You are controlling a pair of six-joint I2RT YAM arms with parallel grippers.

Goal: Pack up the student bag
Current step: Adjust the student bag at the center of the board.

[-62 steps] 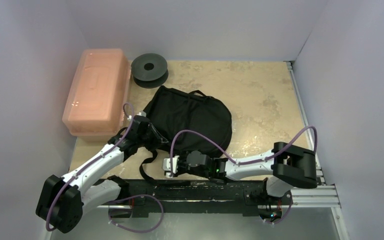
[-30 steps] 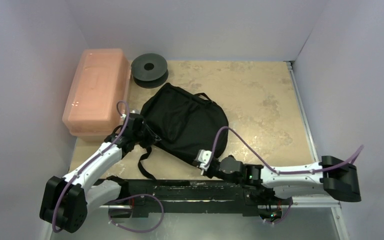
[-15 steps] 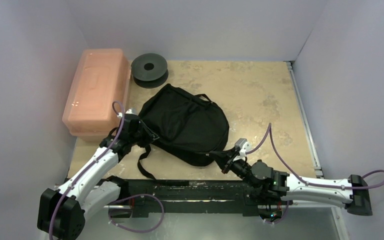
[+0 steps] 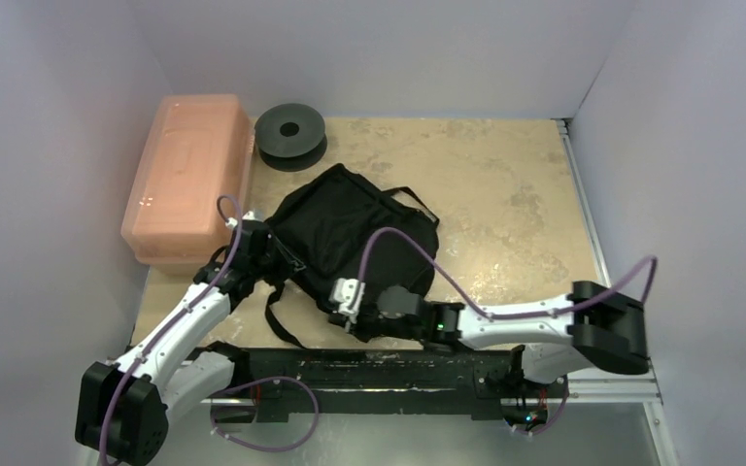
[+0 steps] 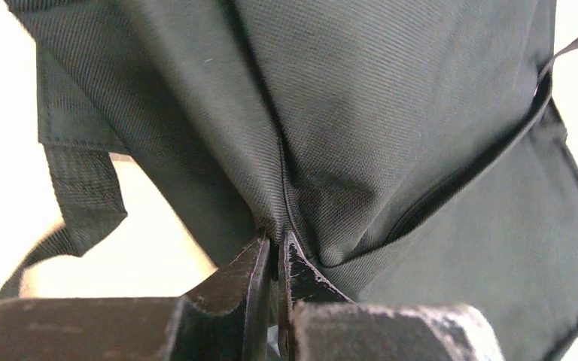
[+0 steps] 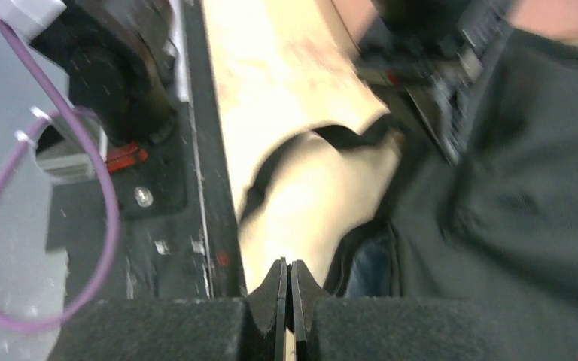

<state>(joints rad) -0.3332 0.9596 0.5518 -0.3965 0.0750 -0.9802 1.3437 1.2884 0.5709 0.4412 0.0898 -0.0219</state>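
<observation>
The student bag (image 4: pixel 359 233) is a soft black backpack lying on the tan table, its webbing straps (image 4: pixel 282 316) trailing toward the near edge. My left gripper (image 4: pixel 280 260) is at the bag's left edge. In the left wrist view my left gripper (image 5: pixel 278 242) is shut on a pinched fold of the bag's fabric (image 5: pixel 391 113), beside a zip pocket seam. My right gripper (image 4: pixel 334 316) sits low at the bag's near edge. In the right wrist view my right gripper (image 6: pixel 287 265) is shut with nothing between the jaws, and the bag (image 6: pixel 519 195) lies to its right.
A pink translucent plastic box (image 4: pixel 189 180) stands at the back left. A black round spool (image 4: pixel 290 136) lies behind the bag. The black base rail (image 4: pixel 389 369) runs along the near edge. A strap loop (image 6: pixel 323 139) lies on the table ahead of my right gripper.
My right arm, stretched out to the right half a second ago, has swung back left to the bag's near edge. The bag has bunched slightly toward the back. My left gripper keeps its hold.
</observation>
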